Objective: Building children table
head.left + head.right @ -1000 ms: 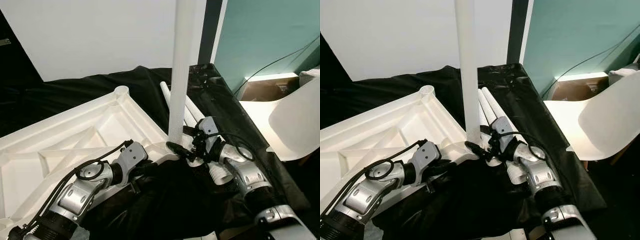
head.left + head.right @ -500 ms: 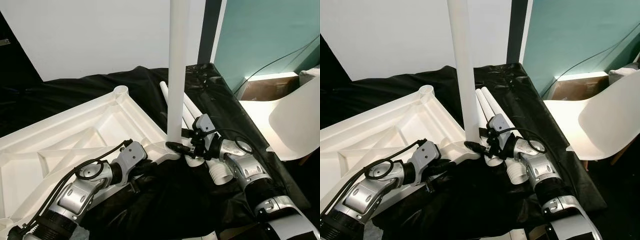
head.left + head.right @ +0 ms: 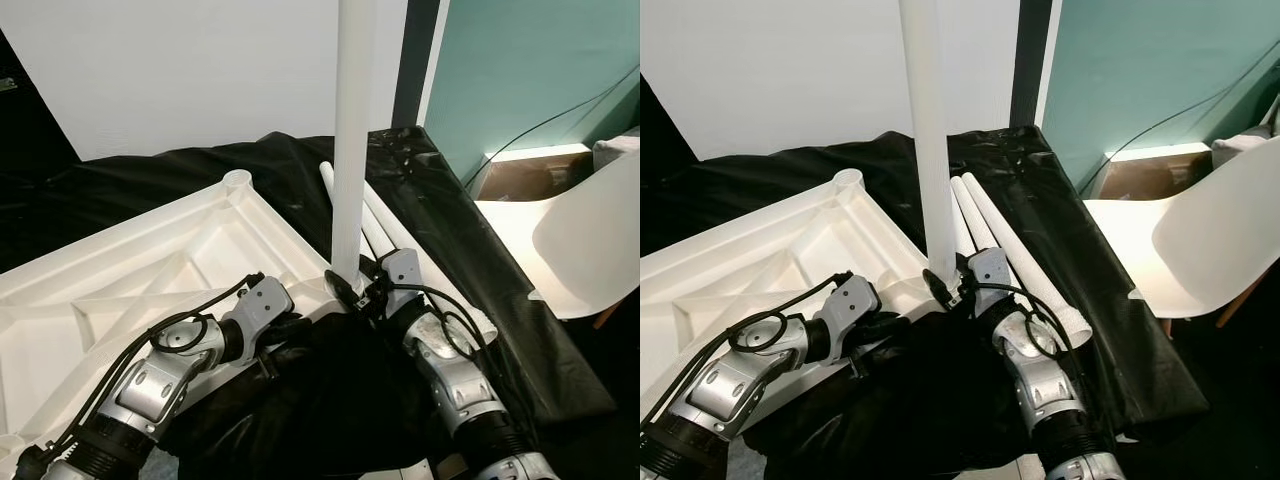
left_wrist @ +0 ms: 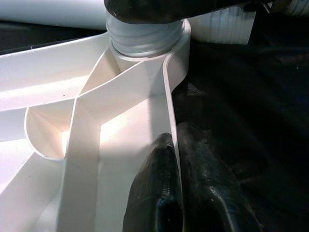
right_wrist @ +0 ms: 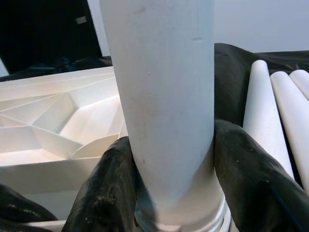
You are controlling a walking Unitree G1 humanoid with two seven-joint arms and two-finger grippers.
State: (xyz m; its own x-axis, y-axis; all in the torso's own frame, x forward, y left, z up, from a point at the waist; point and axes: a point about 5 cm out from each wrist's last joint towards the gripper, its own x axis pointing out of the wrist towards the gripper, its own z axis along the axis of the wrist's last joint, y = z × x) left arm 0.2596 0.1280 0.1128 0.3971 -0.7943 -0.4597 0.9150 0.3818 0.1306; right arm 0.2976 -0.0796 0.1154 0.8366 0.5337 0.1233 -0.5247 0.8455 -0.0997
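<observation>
I am working on the upturned white tabletop (image 3: 130, 270), which is lying ribbed side up on the black cloth (image 3: 440, 230), and the job looks to be in its early part.

On my left, my left gripper (image 4: 176, 186) is pinching the tabletop's side wall near the corner: the jaws are nearly closed, one finger inside the wall and one outside, steadying the piece. In the head views that arm is resting low against the tabletop's near edge.

At the corner just ahead of it, one leg (image 3: 352, 130) is standing upright in its round socket (image 4: 147, 41). The ridged threads at its foot are still showing above the socket rim in the left wrist view, so I judge it is started but not yet screwed fully home.

My right gripper (image 5: 166, 169) is clamping the base of that leg, the jaws spread to the leg's width with a finger on either side, right above the socket. I take this as the turning step.

Further right, the spare legs (image 3: 1005, 235) are lying side by side on the cloth, just beyond the standing one; I am counting at least two, perhaps three. The far corner socket (image 3: 238, 181) is standing open, so those legs are waiting to be fitted and the tabletop then turned over. A white chair (image 3: 1210, 240) is sitting well to the right.
</observation>
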